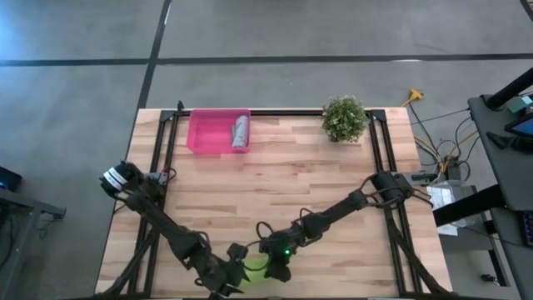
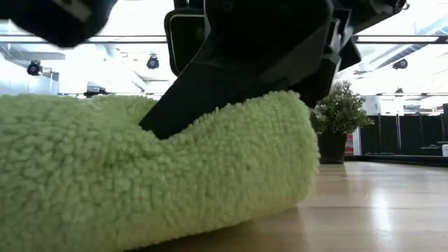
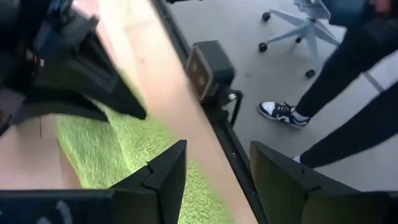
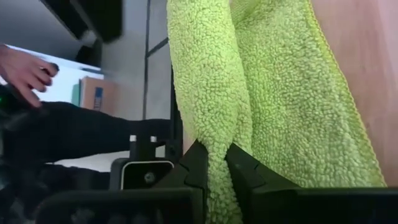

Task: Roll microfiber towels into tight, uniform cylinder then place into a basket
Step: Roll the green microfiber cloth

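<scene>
Lime towel fold sits clamped in my right hand, left hand apart beside it; I should roll evenly, keeping tension.

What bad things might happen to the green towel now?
1. The right hand pinches only one fold of the green towel, so the roll may loosen.
2. The towel lies by the table's near edge and might slide off.
3. The open left hand holds nothing steady.

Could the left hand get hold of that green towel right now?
Probably yes: the left hand is open right beside the green towel, with nothing between them. The right hand already pinches a fold of it.
</scene>
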Available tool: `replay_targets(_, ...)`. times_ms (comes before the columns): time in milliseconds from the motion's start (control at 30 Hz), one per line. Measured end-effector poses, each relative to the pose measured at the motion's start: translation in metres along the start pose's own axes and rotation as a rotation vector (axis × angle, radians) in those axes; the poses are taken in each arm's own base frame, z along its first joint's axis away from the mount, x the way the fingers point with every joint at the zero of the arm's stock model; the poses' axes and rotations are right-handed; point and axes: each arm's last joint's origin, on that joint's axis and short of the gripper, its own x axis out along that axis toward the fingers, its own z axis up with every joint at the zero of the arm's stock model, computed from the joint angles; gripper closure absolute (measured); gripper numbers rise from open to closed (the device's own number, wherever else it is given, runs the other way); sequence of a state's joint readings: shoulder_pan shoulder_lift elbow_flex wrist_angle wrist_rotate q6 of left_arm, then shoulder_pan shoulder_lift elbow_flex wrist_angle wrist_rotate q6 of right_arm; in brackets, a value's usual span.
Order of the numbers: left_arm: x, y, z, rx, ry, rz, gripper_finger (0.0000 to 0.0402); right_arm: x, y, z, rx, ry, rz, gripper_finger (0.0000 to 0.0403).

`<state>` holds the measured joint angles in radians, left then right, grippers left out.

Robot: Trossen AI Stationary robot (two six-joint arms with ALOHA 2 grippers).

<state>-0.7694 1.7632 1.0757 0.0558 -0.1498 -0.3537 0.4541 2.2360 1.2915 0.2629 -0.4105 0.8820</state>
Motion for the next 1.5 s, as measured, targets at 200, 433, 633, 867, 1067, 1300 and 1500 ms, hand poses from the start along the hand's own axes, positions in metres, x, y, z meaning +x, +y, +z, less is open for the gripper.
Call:
replay_targets(200,0.019,0.002,-0.016,-0.053,0.059,0.022,0.0242,-0.001,-0.001,0.001,0.052,0.004,0.005,0.0383)
replay_targets(433,0.037,0.008,-0.038,-0.117,0.153,0.088,0.0242,-0.001,-0.001,0.001,0.07,0.002,0.004,0.0383)
replay_targets(633,0.04,0.009,-0.04,-0.181,0.15,0.101,0.0242,-0.001,-0.001,0.001,0.07,0.001,0.005,0.0383)
replay_targets(867,0.031,0.006,-0.034,-0.184,0.153,0.104,0.0242,-0.001,-0.001,0.002,0.075,-0.001,0.007,0.0383)
replay_targets(1067,0.025,0.003,-0.035,-0.166,0.175,0.117,0.0242,-0.001,0.0,0.002,0.083,-0.002,0.01,0.0382)
replay_targets(1300,0.013,-0.003,-0.023,-0.171,0.14,0.085,0.0241,-0.001,0.0,0.001,0.085,-0.002,0.01,0.0382)
replay_targets(1500,0.008,-0.007,-0.012,-0.164,0.057,0.029,0.0176,0.0,0.003,0.004,0.086,0.001,0.008,0.0382)
